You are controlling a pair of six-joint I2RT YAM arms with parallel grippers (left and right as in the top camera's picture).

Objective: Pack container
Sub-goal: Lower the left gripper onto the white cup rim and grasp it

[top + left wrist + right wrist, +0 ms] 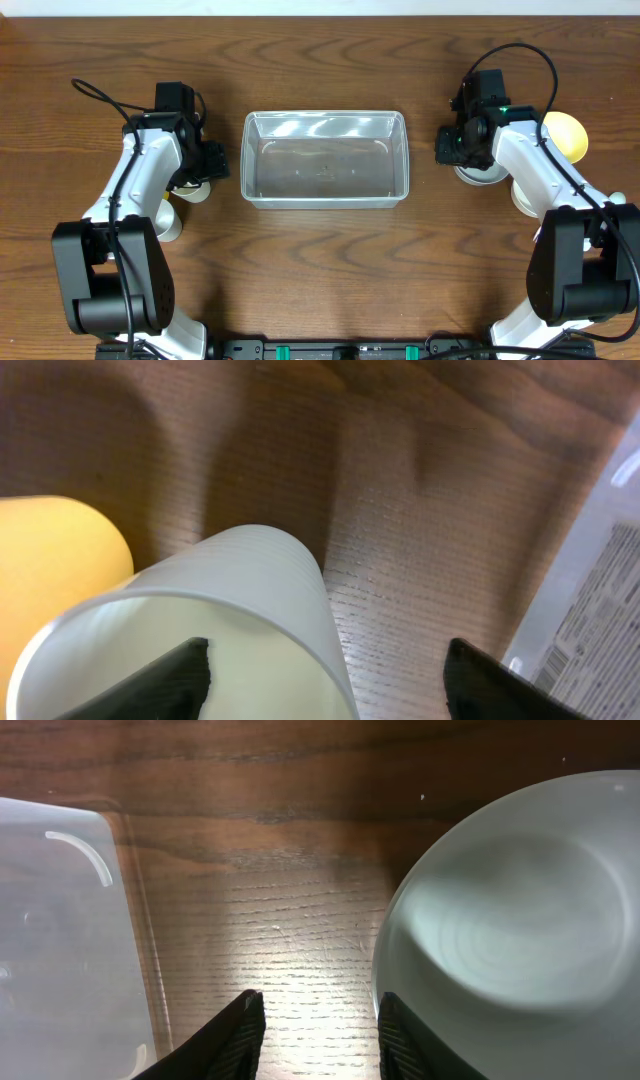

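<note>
The clear rectangular container (325, 160) stands empty mid-table; its corner shows in the right wrist view (60, 940). My left gripper (208, 165) is just left of it, over a white cup (195, 190). In the left wrist view that gripper (328, 665) is open and straddles the wall of the cup (250, 600), one finger inside and the other outside above the wood. My right gripper (448, 150) is open at the left edge of a white bowl (480, 172). Only table wood shows between its fingertips (320, 1020), with the bowl (520, 920) beside the right finger.
A yellow bowl (565, 135) and another white piece (525, 195) sit behind the right arm. A second white cup (170, 220) lies near the left arm. A yellow object (60, 560) is next to the white cup.
</note>
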